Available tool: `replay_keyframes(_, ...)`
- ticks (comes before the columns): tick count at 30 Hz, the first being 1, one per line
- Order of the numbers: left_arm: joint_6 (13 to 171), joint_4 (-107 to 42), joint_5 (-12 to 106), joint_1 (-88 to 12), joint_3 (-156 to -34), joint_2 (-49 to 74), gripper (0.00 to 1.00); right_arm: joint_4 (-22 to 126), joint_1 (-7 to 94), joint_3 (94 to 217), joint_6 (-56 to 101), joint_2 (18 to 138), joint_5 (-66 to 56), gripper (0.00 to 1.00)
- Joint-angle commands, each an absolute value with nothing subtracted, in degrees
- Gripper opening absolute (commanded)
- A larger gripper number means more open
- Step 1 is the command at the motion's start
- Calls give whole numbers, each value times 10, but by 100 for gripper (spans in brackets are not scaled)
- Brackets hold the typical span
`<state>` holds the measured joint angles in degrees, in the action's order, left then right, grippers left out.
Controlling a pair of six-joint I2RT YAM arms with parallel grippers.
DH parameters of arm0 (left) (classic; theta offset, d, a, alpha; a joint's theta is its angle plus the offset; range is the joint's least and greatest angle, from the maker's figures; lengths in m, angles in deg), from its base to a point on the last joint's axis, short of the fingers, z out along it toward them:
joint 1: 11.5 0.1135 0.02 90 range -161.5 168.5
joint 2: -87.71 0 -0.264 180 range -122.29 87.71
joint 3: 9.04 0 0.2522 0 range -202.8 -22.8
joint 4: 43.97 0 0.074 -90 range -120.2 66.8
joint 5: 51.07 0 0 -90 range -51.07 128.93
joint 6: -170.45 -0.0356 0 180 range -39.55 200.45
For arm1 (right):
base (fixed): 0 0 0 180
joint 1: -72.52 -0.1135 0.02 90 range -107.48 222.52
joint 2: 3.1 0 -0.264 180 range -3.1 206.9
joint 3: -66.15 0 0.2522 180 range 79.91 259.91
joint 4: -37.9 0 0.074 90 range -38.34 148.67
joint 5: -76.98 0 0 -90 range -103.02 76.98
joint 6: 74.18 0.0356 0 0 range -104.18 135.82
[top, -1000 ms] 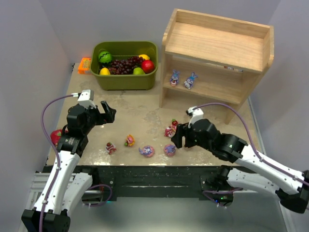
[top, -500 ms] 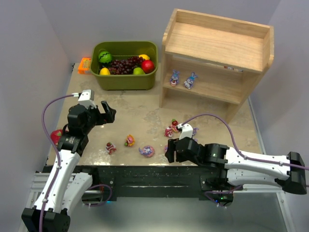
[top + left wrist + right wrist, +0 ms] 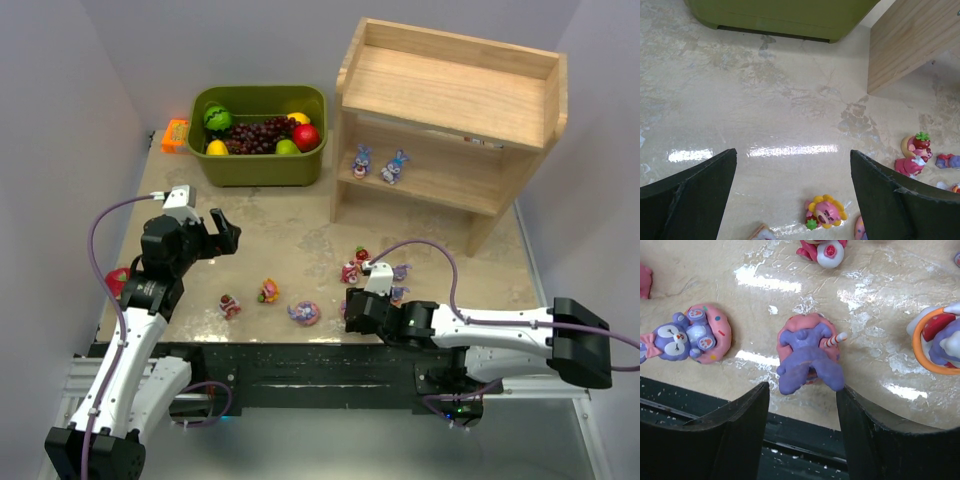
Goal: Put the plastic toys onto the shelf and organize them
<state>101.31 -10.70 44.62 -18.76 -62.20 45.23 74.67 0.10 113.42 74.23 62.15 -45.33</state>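
My right gripper (image 3: 802,392) sits spread open, low over the purple long-eared plastic bunny on its round pink base (image 3: 807,355), which lies well in front of the light wooden two-tier shelf (image 3: 450,85), so I judge this is the pickup step. Next I must close on its body rather than the ears, then carry it to the lower tier beside the two blue-purple bunnies (image 3: 362,160) standing there; my left gripper (image 3: 792,165) hangs released and empty, off to the shelf's left
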Motion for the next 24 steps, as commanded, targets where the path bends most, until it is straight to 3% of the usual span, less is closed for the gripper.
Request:
replay_keyframes(1, 1009, -114, 444, -190, -624, 453, 100, 706, -1, 1159, 748, 647, -517, 59)
replay_keyframes(11, 1010, -114, 445, -191, -624, 454, 99, 658, 1, 1165, 732, 698, -537, 60)
replay_keyframes(16, 1010, -113, 446, -191, -624, 456, 99, 655, 4, 1166, 742, 722, -538, 54)
replay_keyframes(19, 1010, -114, 446, -191, -624, 457, 99, 668, 4, 1169, 750, 720, -547, 43)
replay_keyframes(24, 1009, -115, 447, -191, -624, 459, 99, 715, 4, 1194, 755, 704, -563, 7)
